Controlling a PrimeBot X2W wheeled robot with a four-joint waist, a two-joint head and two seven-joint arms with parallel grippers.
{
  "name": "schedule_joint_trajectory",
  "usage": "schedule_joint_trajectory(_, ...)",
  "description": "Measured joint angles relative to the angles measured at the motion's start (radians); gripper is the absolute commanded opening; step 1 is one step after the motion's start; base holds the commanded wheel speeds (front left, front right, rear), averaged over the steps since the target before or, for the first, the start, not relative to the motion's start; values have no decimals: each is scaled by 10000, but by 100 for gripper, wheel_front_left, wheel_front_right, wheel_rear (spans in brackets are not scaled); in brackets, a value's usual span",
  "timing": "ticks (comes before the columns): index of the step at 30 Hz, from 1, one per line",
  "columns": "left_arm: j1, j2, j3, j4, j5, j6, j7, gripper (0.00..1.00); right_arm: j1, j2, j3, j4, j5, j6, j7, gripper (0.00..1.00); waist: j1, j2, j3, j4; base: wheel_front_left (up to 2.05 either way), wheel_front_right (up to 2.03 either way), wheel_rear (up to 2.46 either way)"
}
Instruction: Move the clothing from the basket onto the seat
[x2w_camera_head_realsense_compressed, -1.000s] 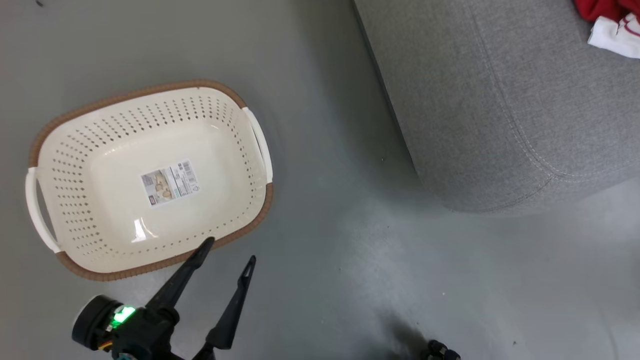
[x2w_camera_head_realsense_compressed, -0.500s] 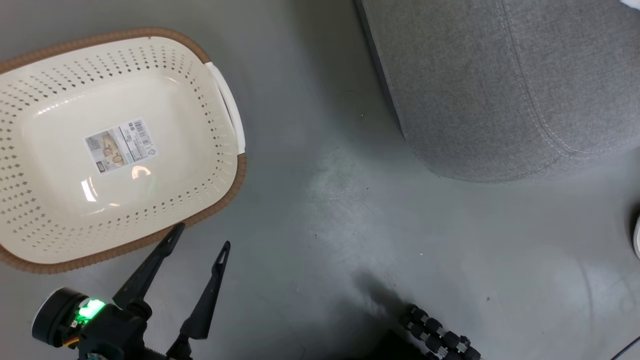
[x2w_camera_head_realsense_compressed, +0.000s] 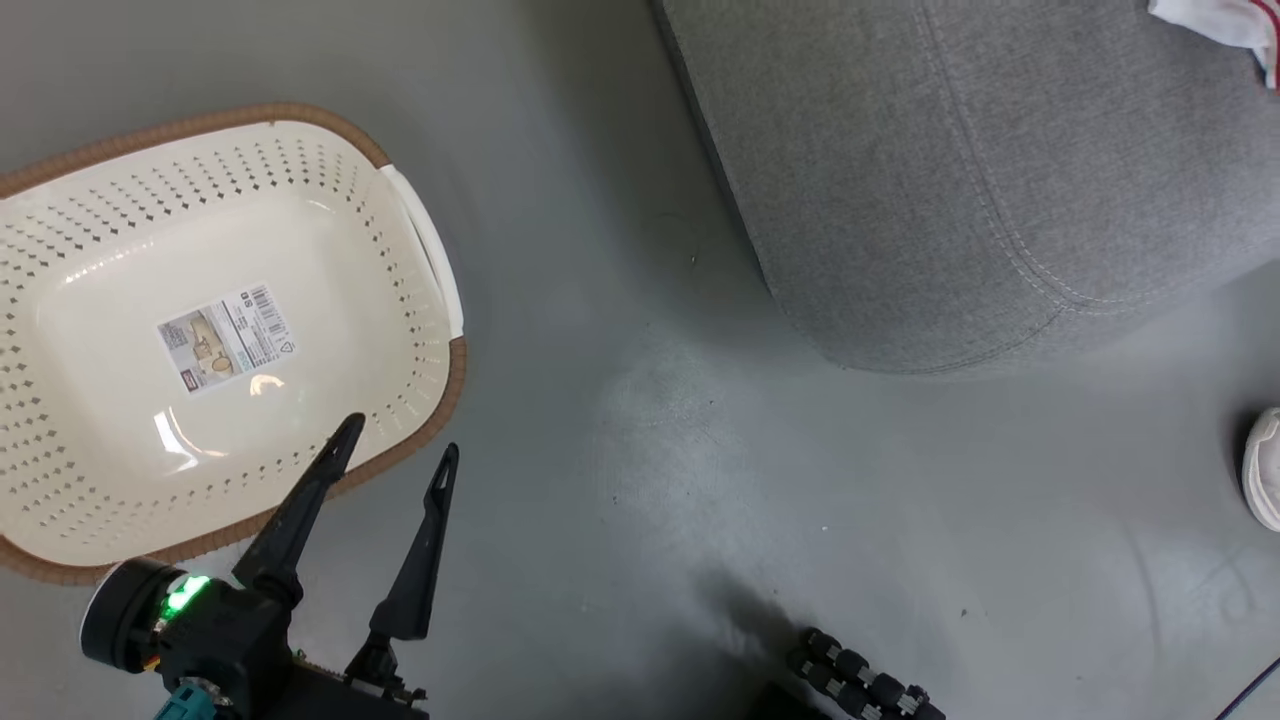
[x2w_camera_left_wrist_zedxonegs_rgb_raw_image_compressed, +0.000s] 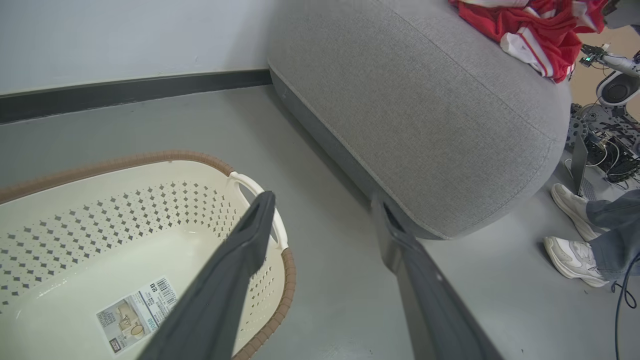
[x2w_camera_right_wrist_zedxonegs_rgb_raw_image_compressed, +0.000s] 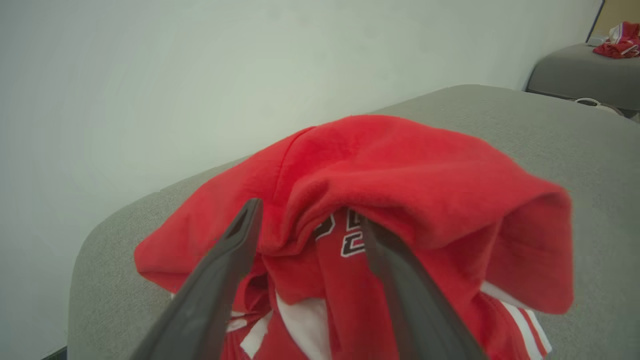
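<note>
Since half a second ago the whole head view has shifted, which is a camera move. The oval cream perforated plastic basket now sits lower at the left, and more of a white shoe shows at the right edge. The label sticker carries a barcode, its print too small to read.

The red and white sports clothing lies on the large grey fabric seat; its dark number is half hidden. The right hand is spread wide at the folds. The left hand is wide and holds nothing.
</note>
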Motion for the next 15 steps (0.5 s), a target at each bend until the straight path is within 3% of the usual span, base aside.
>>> schedule_joint_trajectory(15,-734,-1546,-245,1889,-537,123,-943,100,4266,464,1697,-3014,-130,0,2,100,-1,-1,-1747,31,0,0,0)
